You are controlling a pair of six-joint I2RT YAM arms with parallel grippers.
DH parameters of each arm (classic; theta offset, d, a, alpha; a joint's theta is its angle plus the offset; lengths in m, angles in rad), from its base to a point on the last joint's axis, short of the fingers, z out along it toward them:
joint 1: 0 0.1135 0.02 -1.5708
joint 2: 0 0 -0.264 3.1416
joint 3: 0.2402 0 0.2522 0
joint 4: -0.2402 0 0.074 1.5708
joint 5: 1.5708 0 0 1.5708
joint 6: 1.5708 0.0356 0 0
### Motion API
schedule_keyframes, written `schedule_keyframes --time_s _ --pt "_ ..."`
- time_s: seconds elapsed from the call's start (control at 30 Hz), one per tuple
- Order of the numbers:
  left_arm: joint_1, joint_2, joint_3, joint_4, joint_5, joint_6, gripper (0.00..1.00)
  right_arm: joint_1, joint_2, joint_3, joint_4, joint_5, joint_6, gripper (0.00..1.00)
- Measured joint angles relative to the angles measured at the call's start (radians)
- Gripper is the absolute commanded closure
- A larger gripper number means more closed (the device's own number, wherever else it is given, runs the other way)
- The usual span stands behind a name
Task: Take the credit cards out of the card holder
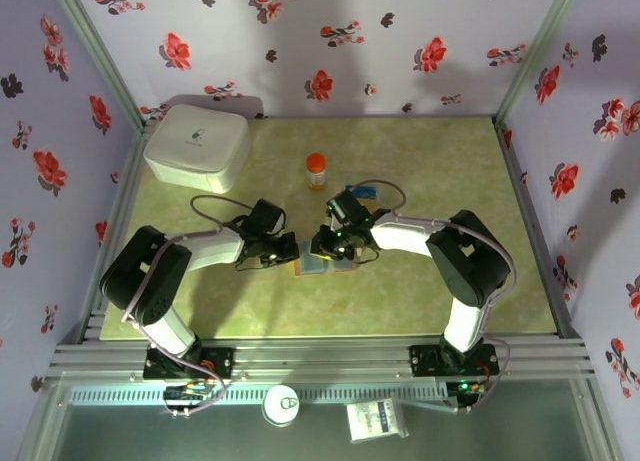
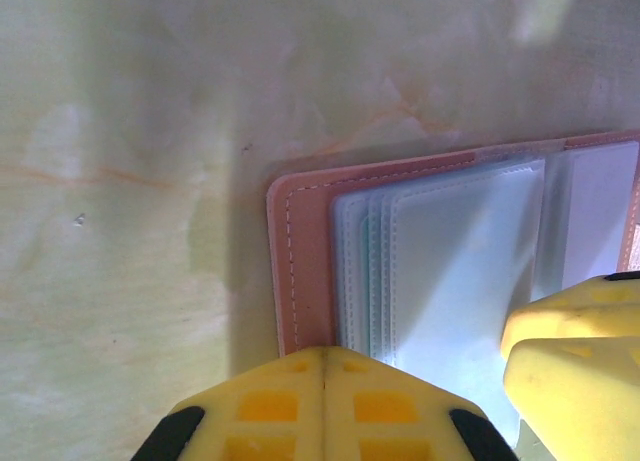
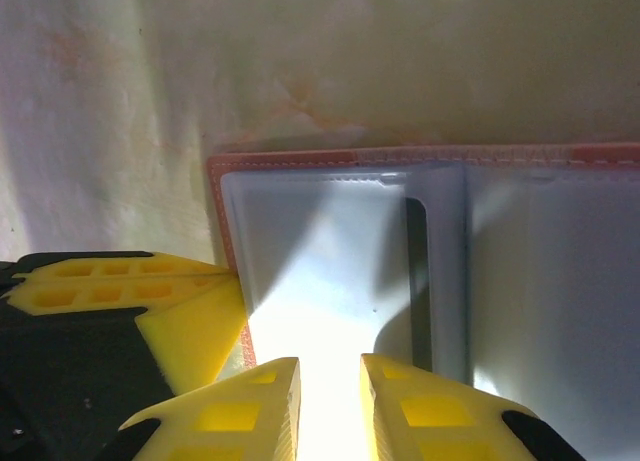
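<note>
At mid-frame from above, your holder (image 1: pixel 322 266) lies open, long axis left-right. The left gripper (image 2: pixel 325 366), pressed together, sits at its left edge. The right gripper (image 3: pixel 330 381), slightly spread, is nearer the sleeves (image 3: pixel 330 271).

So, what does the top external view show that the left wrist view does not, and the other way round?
The top external view adds the white rounded box, the small orange-capped bottle, and the left arm and right arm in full. The left wrist view adds close detail of the reddish-brown leather-like card holder: pale stitching along its edge, stacked clear pockets, and the shut left tool at them. Both share the open holder lying on the green marbled table.
</note>
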Motion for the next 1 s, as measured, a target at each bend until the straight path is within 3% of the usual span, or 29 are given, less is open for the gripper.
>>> schedule_keyframes --time_s 0.57,1.0 --pt "0.015 -0.007 0.005 -0.032 -0.012 0.033 1.00 0.002 0.000 0.011 -0.063 0.064 -0.027 0.78" --pt "0.037 -0.066 0.025 -0.102 -0.042 0.037 0.99 -0.012 -0.026 -0.076 0.076 0.049 0.011 0.79"
